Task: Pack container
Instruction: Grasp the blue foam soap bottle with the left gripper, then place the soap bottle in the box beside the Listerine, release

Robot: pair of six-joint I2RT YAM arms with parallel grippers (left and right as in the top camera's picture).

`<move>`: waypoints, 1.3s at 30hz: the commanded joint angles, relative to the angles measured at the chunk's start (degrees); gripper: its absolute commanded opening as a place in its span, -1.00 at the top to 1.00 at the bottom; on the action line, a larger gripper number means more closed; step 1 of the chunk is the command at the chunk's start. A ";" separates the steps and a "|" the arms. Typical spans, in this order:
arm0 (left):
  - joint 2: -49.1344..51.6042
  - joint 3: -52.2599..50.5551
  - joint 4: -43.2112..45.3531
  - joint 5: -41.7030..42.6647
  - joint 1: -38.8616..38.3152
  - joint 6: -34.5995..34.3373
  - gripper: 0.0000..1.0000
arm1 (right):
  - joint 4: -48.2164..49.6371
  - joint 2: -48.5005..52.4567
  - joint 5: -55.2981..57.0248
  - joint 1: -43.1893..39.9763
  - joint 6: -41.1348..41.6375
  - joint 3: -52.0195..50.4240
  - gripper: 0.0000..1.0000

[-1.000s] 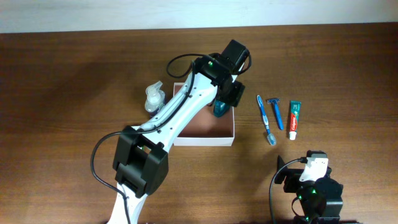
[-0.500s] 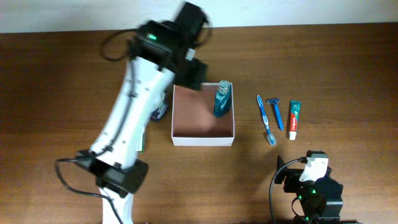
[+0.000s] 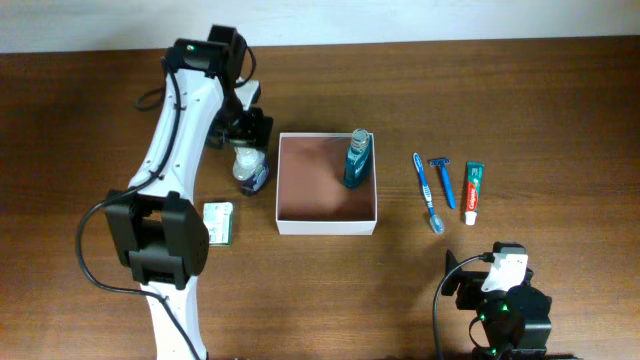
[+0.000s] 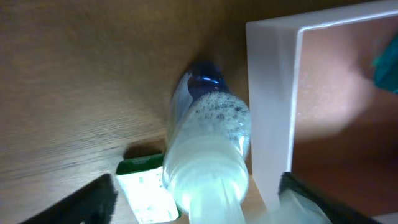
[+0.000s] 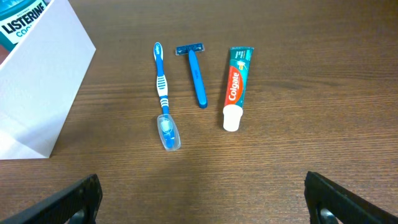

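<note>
Resting against the container's [image 3: 326,227] right wall: 1 teal mouthwash bottle [image 3: 357,161].

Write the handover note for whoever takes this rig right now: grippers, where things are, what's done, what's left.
Left gripper: open, fingers either side of the clear bottle, which is just outside the container's left wall.
Right gripper: open, holding nothing, facing the items right of the container.
Done: Listerine bottle is inside, against the right wall.
Left: clear bottle, green-and-white packet, toothbrush, razor and Colgate toothpaste, all outside.
</note>
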 commanded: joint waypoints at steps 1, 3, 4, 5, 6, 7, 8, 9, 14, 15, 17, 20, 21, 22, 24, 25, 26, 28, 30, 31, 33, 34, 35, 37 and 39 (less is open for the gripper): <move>-0.15 -4.39 1.57 1.14 -0.09 0.81 -0.53 | -0.02 -0.37 0.90 -0.33 -0.37 -0.11 -0.98; -0.15 -6.51 2.58 1.11 -0.09 0.83 -0.47 | -0.02 -0.37 0.90 -0.33 -0.39 -0.11 -0.98; -0.15 -7.23 2.82 1.11 -0.09 0.83 -0.42 | -0.02 -0.37 0.90 -0.33 -0.39 -0.11 -0.98; -0.15 -7.50 2.80 1.11 -0.09 0.83 -0.33 | -0.02 -0.39 0.90 -0.33 -0.39 -0.11 -0.97; -0.15 -7.50 2.86 1.11 -0.09 0.83 -0.29 | -0.02 -0.37 0.90 -0.33 -0.37 -0.11 -0.97; -0.15 -7.48 3.02 1.11 -0.09 0.83 -0.27 | -0.02 -0.39 0.90 -0.33 -0.39 -0.11 -0.98; -0.24 -7.32 2.97 1.11 -0.09 0.83 -0.23 | -0.02 -0.37 0.90 -0.33 -0.37 -0.11 -0.98; -0.24 -7.28 2.93 1.11 -0.11 0.83 -0.15 | -0.02 -0.37 0.90 -0.33 -0.39 -0.11 -0.98; -0.26 -6.71 1.57 1.14 -0.11 0.83 0.11 | -0.02 -0.37 0.90 -0.33 -0.37 -0.11 -0.97; -0.26 -5.97 0.87 1.14 -0.11 0.83 0.17 | -0.02 -0.37 0.90 -0.33 -0.39 -0.11 -0.97; -0.37 -4.28 -0.63 1.14 -0.11 0.83 0.24 | -0.02 -0.37 0.90 -0.33 -0.39 -0.11 -0.97; -1.31 -0.55 -3.10 1.14 -0.11 0.83 0.28 | -0.02 -0.37 0.90 -0.33 -0.39 -0.11 -0.98; -1.84 1.07 -4.04 1.14 -0.17 0.83 0.28 | -0.02 -0.37 0.90 -0.33 -0.39 -0.11 -0.98; -2.45 2.58 -4.96 1.14 -0.35 0.83 0.28 | -0.02 -0.37 0.90 -0.33 -0.39 -0.11 -0.98; -3.65 5.25 -6.82 1.14 -1.03 0.83 0.28 | -0.02 -0.39 0.90 -0.33 -0.39 -0.11 -0.98; -4.26 6.51 -7.69 1.14 -1.60 0.83 0.28 | -0.02 -0.37 0.90 -0.33 -0.39 -0.11 -0.98; -5.14 8.39 -9.11 1.18 -2.71 0.81 0.29 | -0.02 -0.37 0.90 -0.33 -0.39 -0.11 -0.97; -6.14 10.88 -10.97 1.33 -4.63 0.79 0.29 | -0.02 -0.37 0.90 -0.33 -0.39 -0.11 -0.97; -8.37 14.75 -12.00 1.07 -9.20 0.72 0.30 | -0.02 -0.37 0.90 -0.33 -0.39 -0.11 -0.97; -9.20 15.80 -11.87 0.87 -11.23 0.04 0.29 | -0.02 -0.39 0.90 -0.33 -0.39 -0.11 -0.98; -10.19 17.20 -11.78 -1.01 -14.21 -2.34 0.30 | -0.02 -0.37 0.90 -0.33 -0.37 -0.11 -0.97; -10.60 17.33 -11.17 -1.73 -16.44 -3.72 0.30 | -0.02 -0.39 0.90 -0.33 -0.39 -0.11 -0.98; -10.60 17.31 -10.82 -1.73 -18.05 -3.96 0.31 | -0.02 -0.37 0.90 -0.33 -0.37 -0.11 -0.98; -10.14 16.83 -10.08 -2.82 -20.28 -4.42 0.36 | -0.02 -0.37 0.90 -0.33 -0.39 -0.11 -0.98; -9.25 16.61 -9.27 -5.29 -21.53 -6.32 0.36 | -0.02 -0.37 0.90 -0.33 -0.37 -0.11 -0.98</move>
